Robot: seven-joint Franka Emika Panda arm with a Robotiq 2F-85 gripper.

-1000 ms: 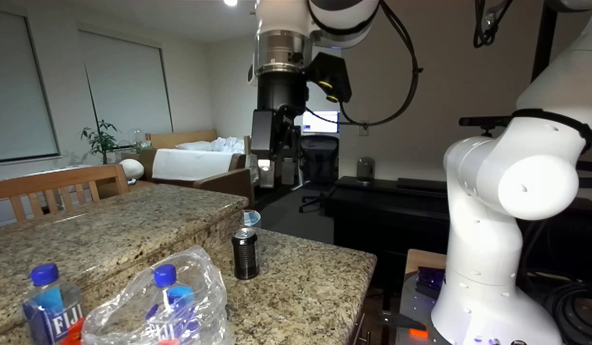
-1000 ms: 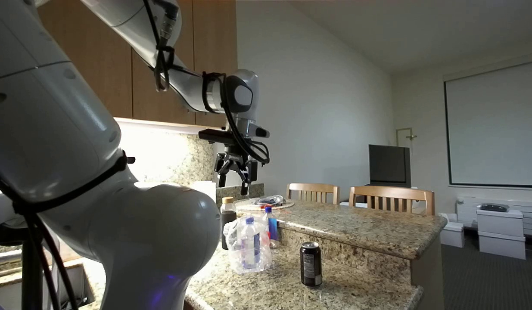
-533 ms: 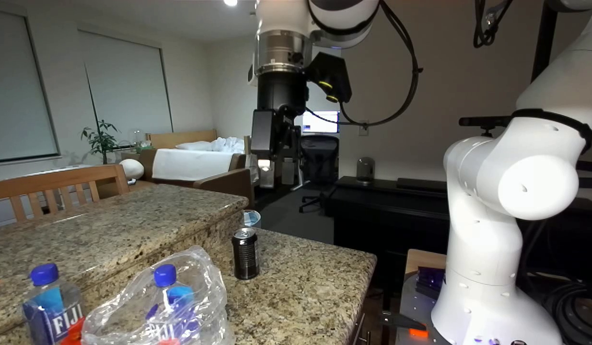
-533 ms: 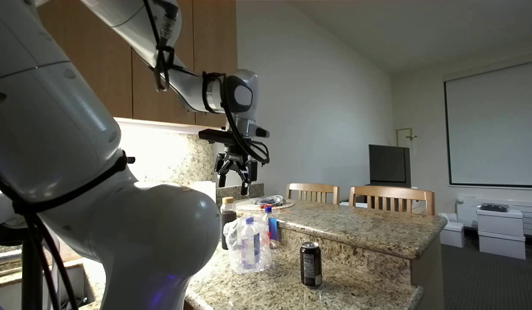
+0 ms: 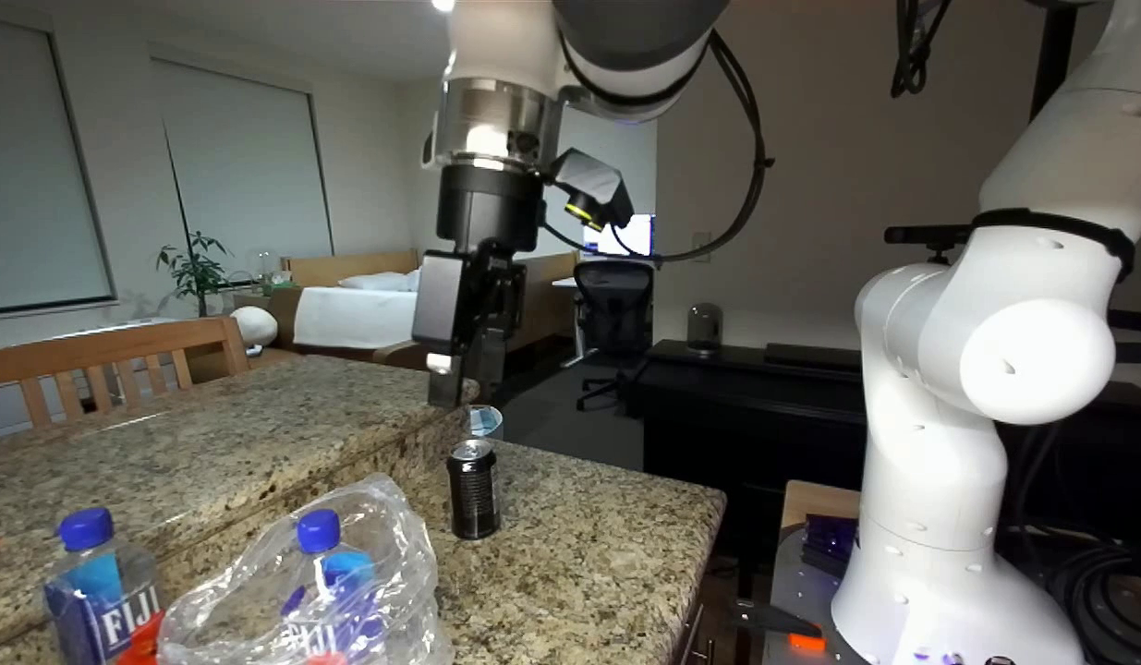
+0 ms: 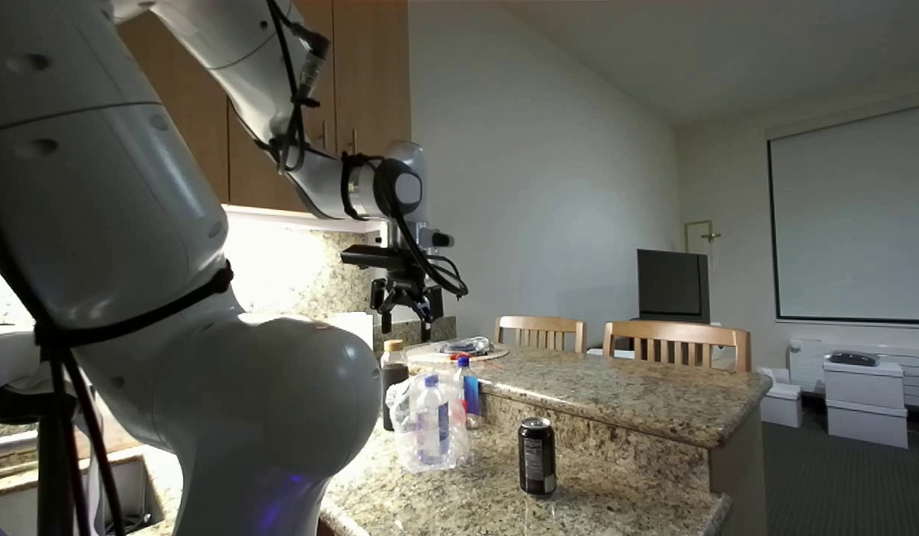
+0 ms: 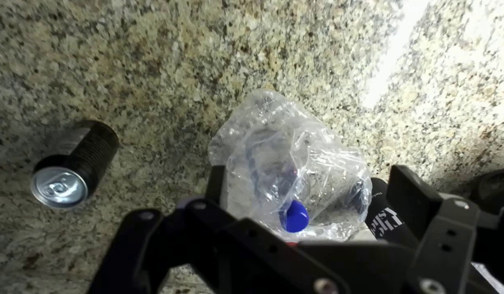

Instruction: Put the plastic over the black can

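The clear crumpled plastic (image 5: 408,545) stands on the lower counter around a blue-capped bottle (image 5: 319,533). It also shows in an exterior view (image 6: 408,447) and in the wrist view (image 7: 268,122). I cannot tell whether it fully covers the bottle. The black can (image 5: 475,499) stands upright, apart from the plastic, in both exterior views (image 6: 537,460). In the wrist view the can (image 7: 94,151) is at the left. My gripper (image 5: 468,374) is open and empty, pointing down, above the counter in both exterior views (image 6: 405,327). In the wrist view its fingers (image 7: 311,185) frame the plastic from above.
Another Fiji bottle (image 5: 103,591) stands beside the plastic. A dark bottle with a tan cap (image 6: 394,376) stands behind the plastic. The raised granite ledge (image 6: 615,394) runs along the lower counter. Wooden cabinets (image 6: 280,141) hang near the arm.
My gripper has moved lower in both exterior views, and it has shifted left in the view facing the arm base. It stays open. The plastic, the can and the bottles have not moved.
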